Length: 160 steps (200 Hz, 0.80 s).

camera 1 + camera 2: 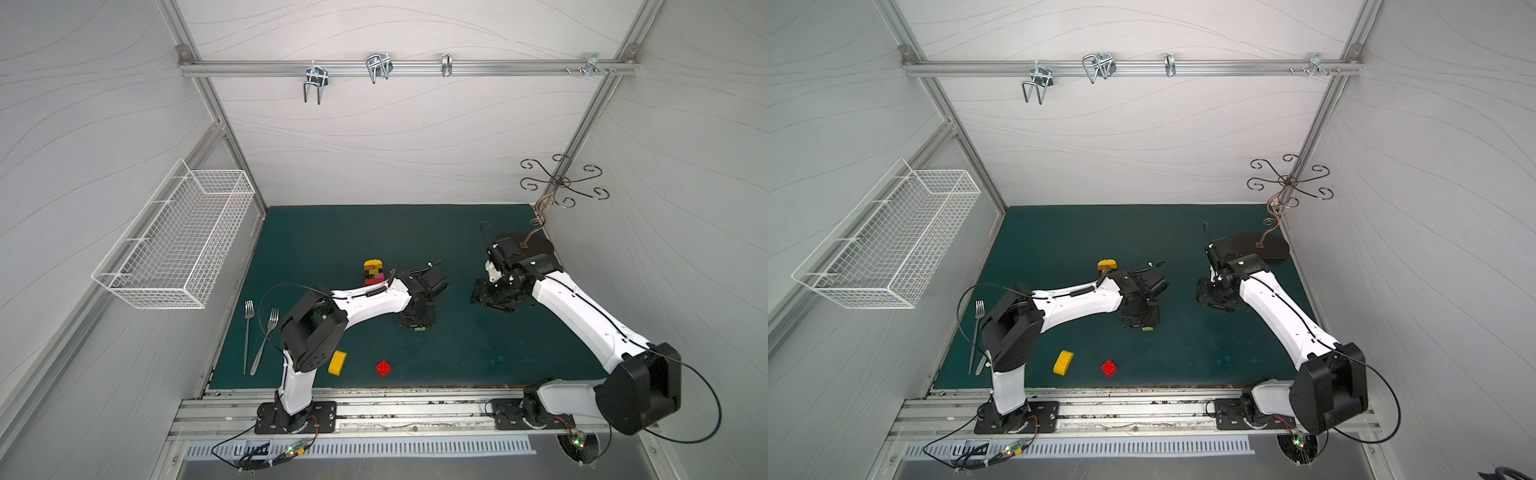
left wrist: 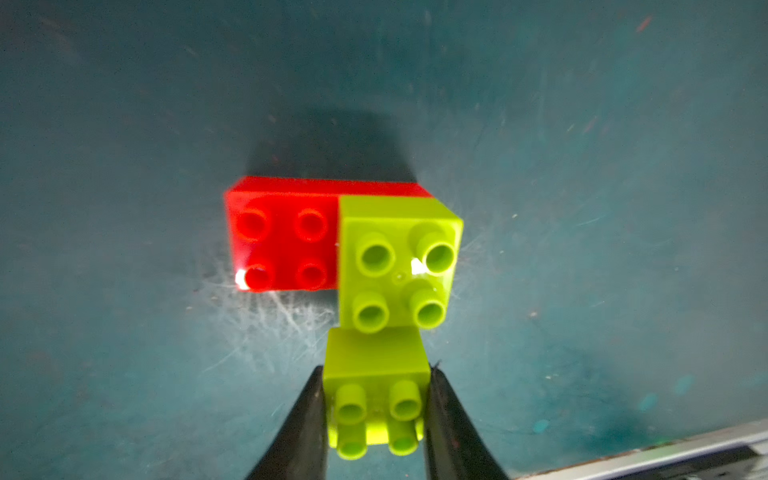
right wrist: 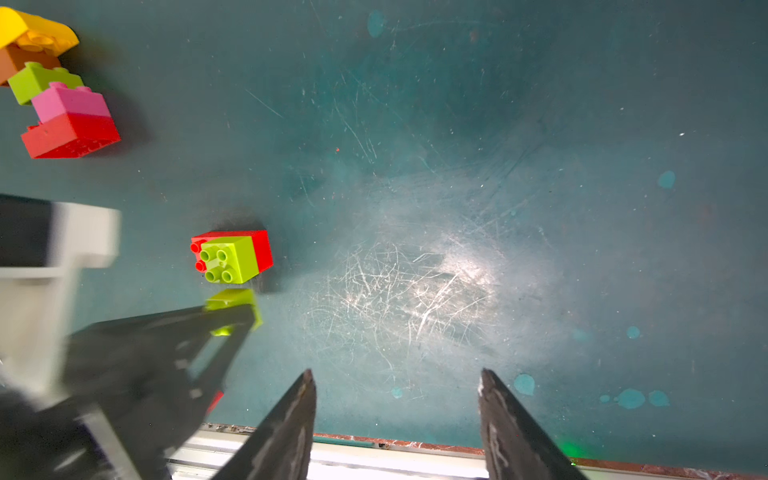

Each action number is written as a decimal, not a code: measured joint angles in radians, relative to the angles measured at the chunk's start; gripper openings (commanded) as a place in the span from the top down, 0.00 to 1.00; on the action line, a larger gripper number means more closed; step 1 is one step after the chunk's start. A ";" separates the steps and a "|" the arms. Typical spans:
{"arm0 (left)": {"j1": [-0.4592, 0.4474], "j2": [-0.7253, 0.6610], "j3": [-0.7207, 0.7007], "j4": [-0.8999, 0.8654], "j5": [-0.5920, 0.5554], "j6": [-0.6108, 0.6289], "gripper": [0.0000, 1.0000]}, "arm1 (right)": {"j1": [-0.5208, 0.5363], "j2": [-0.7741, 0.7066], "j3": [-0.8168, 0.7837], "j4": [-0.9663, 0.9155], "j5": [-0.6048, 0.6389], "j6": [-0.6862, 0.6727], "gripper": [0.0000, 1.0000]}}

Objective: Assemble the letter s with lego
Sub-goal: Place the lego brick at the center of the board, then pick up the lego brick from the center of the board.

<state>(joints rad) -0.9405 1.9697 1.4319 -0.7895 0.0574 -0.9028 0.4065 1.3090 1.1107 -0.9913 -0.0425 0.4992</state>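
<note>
Lime brick [image 2: 376, 392] pinched by L end effector [image 2: 376, 368], barely visible in both top views; R end effector [image 3: 396, 372] spread.

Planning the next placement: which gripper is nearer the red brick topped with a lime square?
Left gripper, shut on a lime brick close to the red brick; right gripper open, farther away.

Two forks [image 1: 248, 328], wire basket [image 1: 178, 249], scrolled stand [image 1: 559, 183]

The lime green brick [image 2: 374, 357] and red brick [image 2: 282, 241] are smooth, glossy plastic with bright glints. The fingers [image 2: 301, 419] of the left end effector [image 2: 376, 370] pinching the green one look matt black. The counter [image 3: 415, 124] is matt teal, scuffed pale with fine scratches. The forks [image 1: 248, 309] are shiny metal.
</note>
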 measured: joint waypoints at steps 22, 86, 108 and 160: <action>-0.011 0.044 0.036 -0.056 0.005 0.041 0.66 | -0.005 -0.002 0.000 -0.004 0.000 -0.003 0.37; -0.017 0.077 0.055 -0.113 0.010 0.089 0.42 | -0.008 -0.002 0.000 -0.005 -0.001 -0.003 0.36; -0.018 0.072 0.055 -0.111 0.012 0.092 0.37 | -0.008 -0.002 0.000 -0.012 0.000 -0.004 0.36; 0.004 -0.237 0.014 -0.125 -0.041 0.084 0.35 | 0.067 -0.039 0.054 -0.065 0.024 0.004 0.39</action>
<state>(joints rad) -0.9367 1.7325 1.4464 -0.9146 0.0166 -0.8192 0.4736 1.2697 1.1645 -1.0565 -0.0185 0.5030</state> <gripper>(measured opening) 0.650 0.617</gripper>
